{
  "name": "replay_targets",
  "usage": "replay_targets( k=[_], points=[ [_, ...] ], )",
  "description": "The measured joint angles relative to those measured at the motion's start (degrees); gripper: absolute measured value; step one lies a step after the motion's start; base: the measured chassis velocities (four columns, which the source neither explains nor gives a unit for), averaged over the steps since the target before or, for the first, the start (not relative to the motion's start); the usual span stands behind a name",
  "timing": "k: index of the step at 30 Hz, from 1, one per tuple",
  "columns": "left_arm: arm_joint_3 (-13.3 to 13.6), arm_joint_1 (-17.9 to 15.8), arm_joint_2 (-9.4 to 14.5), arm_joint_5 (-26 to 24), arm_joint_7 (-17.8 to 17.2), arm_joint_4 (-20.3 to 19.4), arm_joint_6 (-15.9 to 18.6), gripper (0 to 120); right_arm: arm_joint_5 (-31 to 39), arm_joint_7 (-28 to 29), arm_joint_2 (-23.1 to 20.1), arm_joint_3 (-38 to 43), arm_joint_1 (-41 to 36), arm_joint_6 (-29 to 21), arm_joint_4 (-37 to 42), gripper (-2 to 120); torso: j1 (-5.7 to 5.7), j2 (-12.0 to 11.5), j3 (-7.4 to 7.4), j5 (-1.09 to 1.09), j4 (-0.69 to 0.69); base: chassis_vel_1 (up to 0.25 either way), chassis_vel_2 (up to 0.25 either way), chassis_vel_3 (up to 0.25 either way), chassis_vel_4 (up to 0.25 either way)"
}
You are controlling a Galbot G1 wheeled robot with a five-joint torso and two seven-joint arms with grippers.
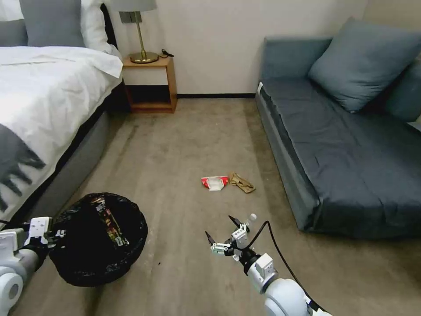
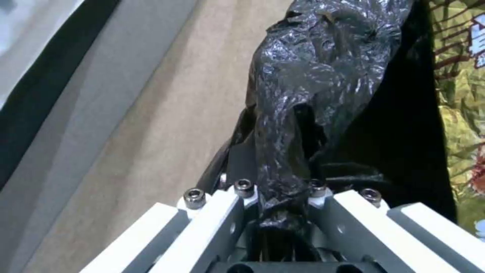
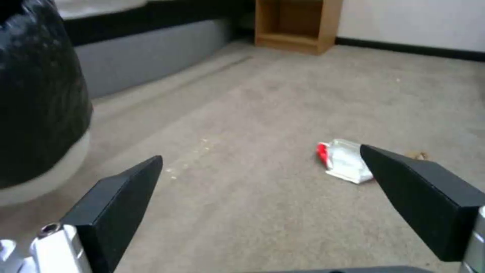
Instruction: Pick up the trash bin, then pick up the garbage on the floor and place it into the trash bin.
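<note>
- The left gripper has its jaws pinched on a fold of the crinkled black liner at the rim of the trash bin, which sits at the robot's left beside the bed. The film is soft and slick, so I judge a hold on the liner alone could slip or stretch. A bite that takes in the stiffer rim under it would carry better.
- A yellow-gold snack wrapper lies inside the bin, just beyond the pinched fold. It looks light, so the bin should weigh little.
- The right gripper hovers low over the floor, jaws spread wide and empty.
- A clear bottle shows its white cap just beside the right jaws. It is probably smooth and apt to roll, best taken across the body.
- Ahead of the spread jaws lies the red-and-white packet, crumpled and flat. It should be light and yielding, best nipped at a raised crease.
- Just beyond it is the tan crumpled paper, soft enough to grip anywhere.
</note>
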Motion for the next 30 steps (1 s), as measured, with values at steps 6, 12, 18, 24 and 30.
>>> replay_targets(
  k=[6, 12, 18, 24, 30],
  points=[
    [0.29, -0.42, 0.1, -0.01, 0.06, 0.59, 0.0, 3, 0.64, 2.22, 0.07, -0.62, 1.21, -5.37, -0.63, 100, 0.0, 0.0, 0.0, 0.0, -0.02, -0.16, 0.134, 0.146, -0.144],
    [0.51, -0.64, 0.01, 0.07, 0.07, 1.13, 0.0, 3, 6.63, 8.59, 0.35, -1.03, 3.2, -17.16, -0.4, 100, 0.01, 0.0, 0.01, 0.0, -0.01, -0.106, 0.112, 0.097, -0.116],
    [0.99, -0.63, -0.44, 0.36, 0.08, 1.63, 0.0, 3, 20.95, 20.74, 1.25, -0.68, 6.7, -30.94, -2.26, 100, 0.0, 0.0, -0.01, 0.0, -0.01, -0.014, 0.018, 0.009, -0.024],
    [1.22, -0.7, -0.21, 0.51, 0.1, 1.85, 0.0, 3, 33.06, 27.69, 4.44, -0.02, 11.09, -36.43, -8.82, 100, 0.0, 0.0, 0.0, 0.0, -0.01, 0.0, 0.0, 0.0, 0.0],
    [0.89, -0.52, -0.12, 0.49, 0.12, 1.76, 0.0, 3, 33.34, 28.62, 6.38, -0.06, 12.98, -37.03, -13.28, 100, 0.0, 0.0, 0.0, 0.0, 0.0, 0.0, 0.0, 0.0, 0.0]
  ],
)
